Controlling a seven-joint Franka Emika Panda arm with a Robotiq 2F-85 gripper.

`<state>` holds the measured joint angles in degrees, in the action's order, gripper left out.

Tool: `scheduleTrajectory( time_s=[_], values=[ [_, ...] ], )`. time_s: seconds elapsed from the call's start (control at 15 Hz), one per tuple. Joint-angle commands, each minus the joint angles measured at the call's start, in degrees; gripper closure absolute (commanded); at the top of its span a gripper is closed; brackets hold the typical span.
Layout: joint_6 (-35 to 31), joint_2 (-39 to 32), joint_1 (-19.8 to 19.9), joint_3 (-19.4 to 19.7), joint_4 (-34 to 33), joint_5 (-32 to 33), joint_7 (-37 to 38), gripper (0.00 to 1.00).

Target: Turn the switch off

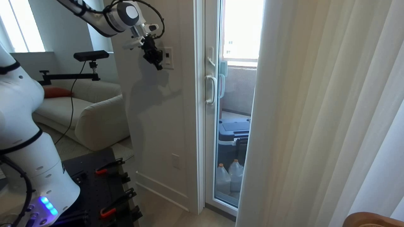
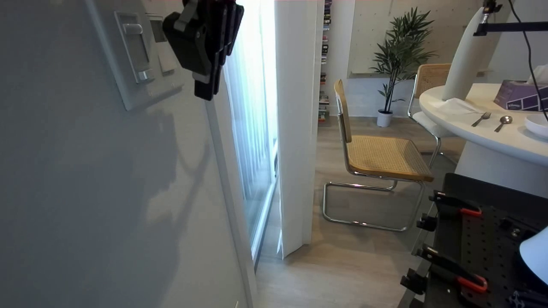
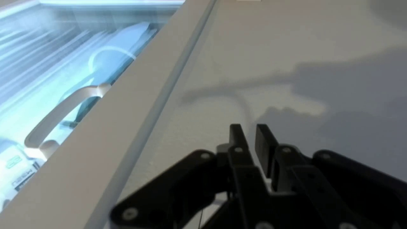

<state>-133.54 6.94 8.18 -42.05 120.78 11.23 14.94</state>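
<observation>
1. My hand (image 3: 249, 129) has its fingers (image 3: 237, 138) slightly spread, a narrow gap between them and nothing pinched, as the wrist view shows.
2. The switch (image 1: 169, 59) is on the wall (image 1: 159, 132), high and left of centre in an exterior view: just right of my hand, partly behind it, long axis upright.
3. In an exterior view the switch (image 2: 150, 55) sits at the upper left, with my hand to its right; I can't tell if they touch.
4. I'd judge this the withdrawal: the coming move turns on bringing the fingers up and away from the switch.
</observation>
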Motion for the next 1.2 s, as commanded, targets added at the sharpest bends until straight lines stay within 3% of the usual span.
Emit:
scheduleTrajectory(
  time_s=[0.0, 0.2, 0.47, 0.8, 1.13],
  values=[
    [9.43, 0.48, -10.05, 9.02, -2.85, -4.34, -4.88, 0.5],
    [14.56, 3.96, -16.4, 16.45, -1.41, -8.28, -12.0, 0.28],
    [24.15, 8.08, -20.5, 23.73, -0.89, -10.1, -24.46, 0.0],
    [36.12, 13.5, -22.71, 30.38, -0.49, -9.49, -42.64, 0.0],
    [42.64, 17.13, -24.63, 35.5, -0.24, -9.26, -62.01, 0.0]
  ],
)
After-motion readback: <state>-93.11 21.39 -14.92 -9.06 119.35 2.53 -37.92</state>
